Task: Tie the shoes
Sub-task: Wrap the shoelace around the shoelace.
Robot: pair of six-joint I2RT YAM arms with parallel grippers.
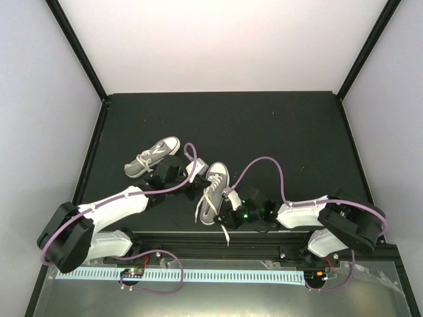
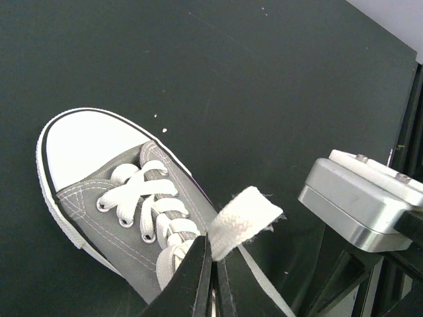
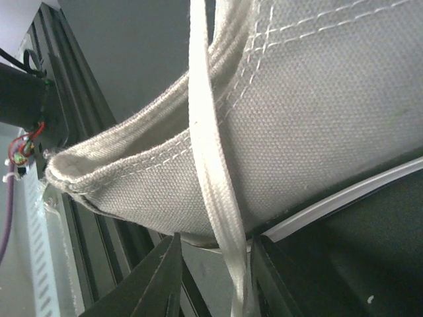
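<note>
Shoes (image 1: pixel 213 193) on dark table (image 1: pixel 297 132), left of centre. Far shoe (image 1: pixel 153 157) lies toe to the upper right, not far from the left table edge (image 1: pixel 89 155), just behind the left arm's wrist. Near shoe (image 1: pixel 213 193) has its toe pointing away and its heel near the black rail (image 1: pixel 172 239) at the near edge, so little room behind it. Open table surface runs from the shoes to the far edge and the right edge. White walls (image 1: pixel 218 39) close three sides, with black posts (image 1: pixel 76 49) at the corners. Left gripper (image 2: pixel 213 264) is pressed together, pinching a flat white lace tip (image 2: pixel 243 214) beside the near shoe's crossed laces (image 2: pixel 142 191). The white toe cap (image 2: pixel 82 145) is to its upper left. A silver metal block (image 2: pixel 360 201) sits close on its right; cannot tell what it belongs to. Right gripper (image 3: pixel 215 241) is spread partway, fingers (image 3: pixel 165 277) either side of a lace strand (image 3: pixel 208 152) hanging down the grey heel collar (image 3: pixel 132 172). The strand is near one finger with a gap on the other side, not clamped. Both arms crowd the near shoe, left arm (image 1: pixel 112 206) from the left, right arm (image 1: pixel 301 214) from the right. Purple cables (image 1: pixel 268 160) loop above the table there. White slotted strip (image 1: pixel 198 274) runs along the front past the rail.
</note>
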